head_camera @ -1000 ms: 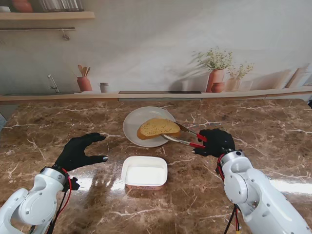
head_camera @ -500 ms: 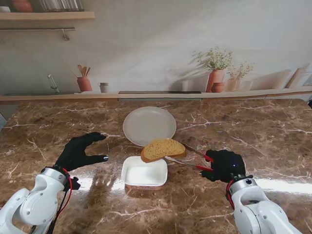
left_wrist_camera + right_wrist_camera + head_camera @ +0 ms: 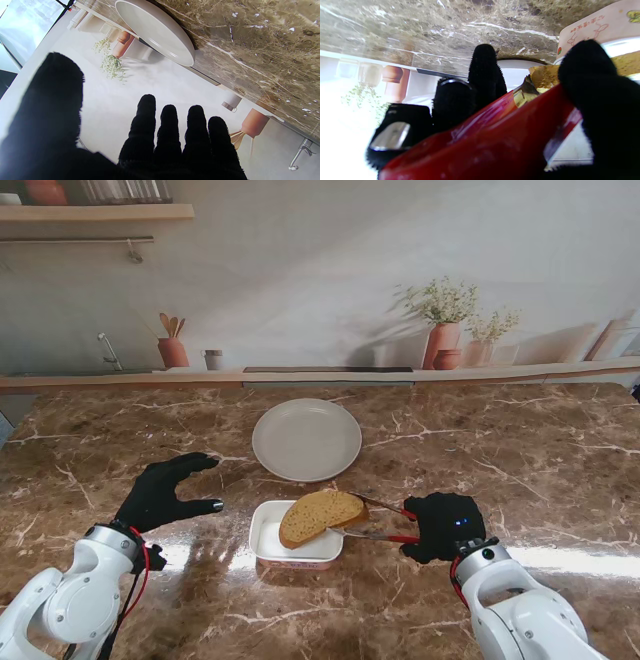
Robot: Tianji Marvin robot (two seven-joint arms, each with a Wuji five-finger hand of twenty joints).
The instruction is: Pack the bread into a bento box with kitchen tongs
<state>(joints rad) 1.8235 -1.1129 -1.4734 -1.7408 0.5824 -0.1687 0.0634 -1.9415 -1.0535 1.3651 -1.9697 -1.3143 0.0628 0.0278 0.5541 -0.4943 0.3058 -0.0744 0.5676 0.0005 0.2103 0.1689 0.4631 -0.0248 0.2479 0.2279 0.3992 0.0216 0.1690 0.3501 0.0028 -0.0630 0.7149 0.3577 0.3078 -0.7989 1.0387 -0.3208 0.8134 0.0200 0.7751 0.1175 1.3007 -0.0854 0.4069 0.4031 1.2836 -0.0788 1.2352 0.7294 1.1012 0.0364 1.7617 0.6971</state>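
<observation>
Now my right hand [image 3: 443,525] grips tongs [image 3: 378,520] w/ bread [image 3: 320,515] tilted over the bento box [image 3: 296,546], at 6 o'clock from the bare plate [image 3: 306,439]; release is left, I judge; left hand [image 3: 160,492] spread wide, idle.

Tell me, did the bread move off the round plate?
Yes. The bread, pinched in the tongs by the right hand, came off the plate toward me and now sits over the bento box.
</observation>
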